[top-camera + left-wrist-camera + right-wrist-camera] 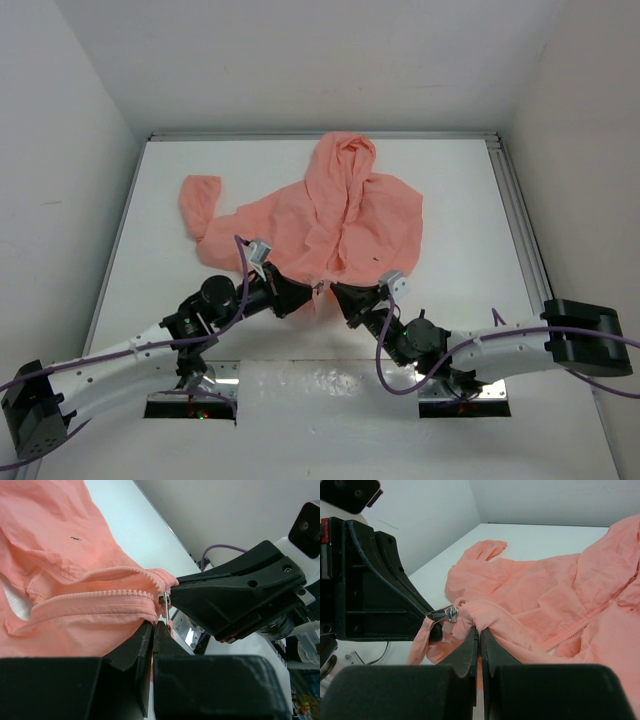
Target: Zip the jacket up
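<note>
The salmon-pink jacket (340, 215) lies spread on the white table, hood at the far side and zipper open. Both grippers meet at its near hem. My left gripper (155, 625) is shut on the silver zipper pull (165, 604), which also shows in the right wrist view (446, 614). My right gripper (480, 630) is shut on the jacket's fabric beside the zipper teeth (495, 607), just right of the slider. In the top view the left gripper (303, 291) and right gripper (341, 294) sit tip to tip. A tiny dark mark (75, 538) is on one front panel.
One sleeve (198, 202) reaches out to the far left on the table (180, 270). A metal rail (517, 215) runs along the table's right edge. White walls close in the left, far and right sides.
</note>
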